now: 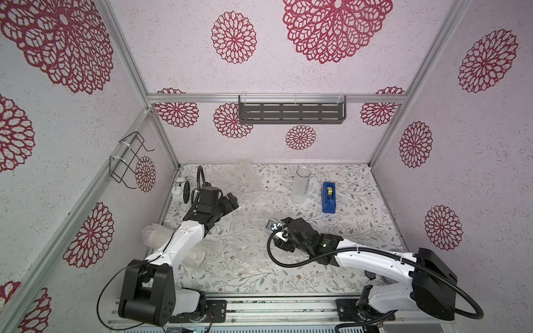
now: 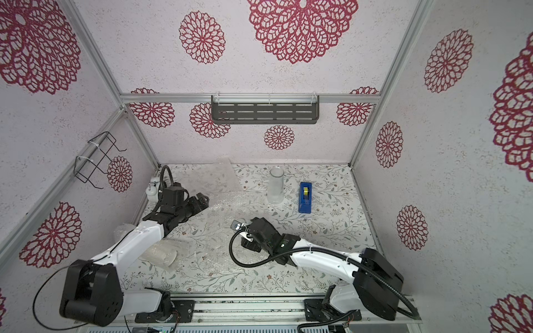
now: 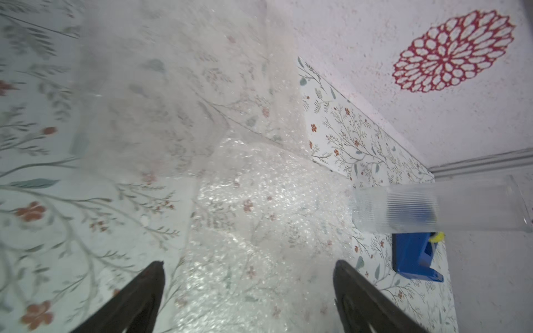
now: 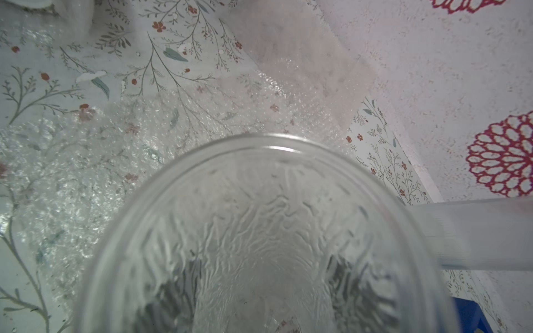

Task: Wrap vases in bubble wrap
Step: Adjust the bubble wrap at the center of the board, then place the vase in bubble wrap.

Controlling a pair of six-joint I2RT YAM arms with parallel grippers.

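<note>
The table (image 1: pixel 360 230) carries one sheet of bubble wrap (image 1: pixel 251 207) spread flat in its middle, probably so that a vase can be laid on it and rolled. A second sheet (image 1: pixel 230 176) lies on the table at the back left, I think as a reserve. Two crinkled bundles lie near the left arm, one (image 2: pixel 161 253) in front of it and one (image 1: pixel 151 235) partly behind it; they look like vases already wrapped and put aside. The frosted cylinder vase (image 1: pixel 301 186) stands upright at the back, just beside the flat sheet, not yet wrapped.

The right gripper (image 4: pixel 265 268) is clamped on the clear glass vase (image 4: pixel 259 196); its fingers show dark through the glass on both sides. It holds this vase over the flat sheet, apparently to set it down there. Whether the glass touches the sheet I cannot tell. The left gripper (image 3: pixel 249 261) hangs over the same sheet with fingers wide apart and nothing between them, well placed to take an edge. The blue tape dispenser (image 1: pixel 329 197) stands near the cylinder, likely for closing a wrap.

As for containers, the slotted wall shelf (image 1: pixel 291 112) and the wire rack (image 1: pixel 129 161) hold nothing visible. Both glass vases look empty.
</note>
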